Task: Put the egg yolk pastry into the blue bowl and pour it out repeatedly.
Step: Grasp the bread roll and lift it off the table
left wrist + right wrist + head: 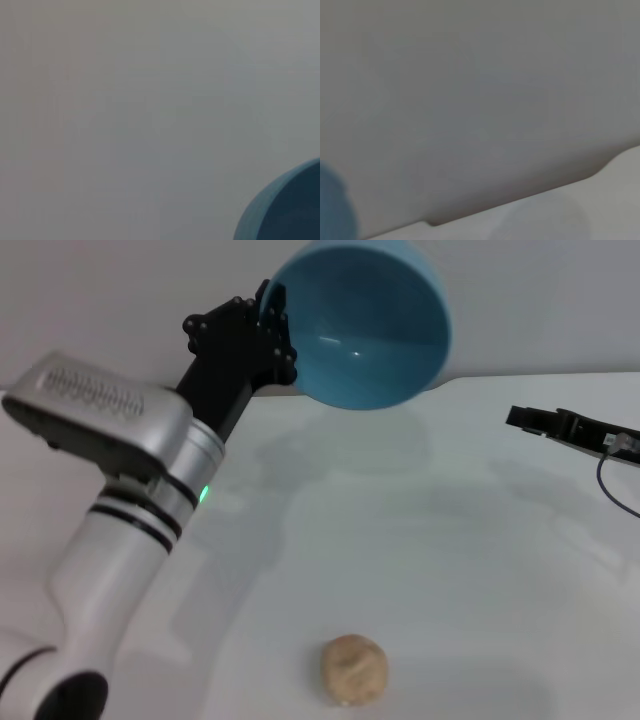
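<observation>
The blue bowl (358, 322) is held high above the back of the table, tipped on its side with its glossy inside facing me, and it is empty. My left gripper (270, 325) is shut on the bowl's rim at its left side. A slice of the bowl also shows in the left wrist view (285, 210). The egg yolk pastry (354, 669), a lumpy tan ball, lies on the white table (450, 540) near the front edge, well below and in front of the bowl. My right gripper (525, 418) hangs at the far right, away from both.
The left arm's silver forearm (130, 480) crosses the left side of the table. A cable (612, 485) hangs from the right arm at the right edge. The table's back edge meets a pale wall.
</observation>
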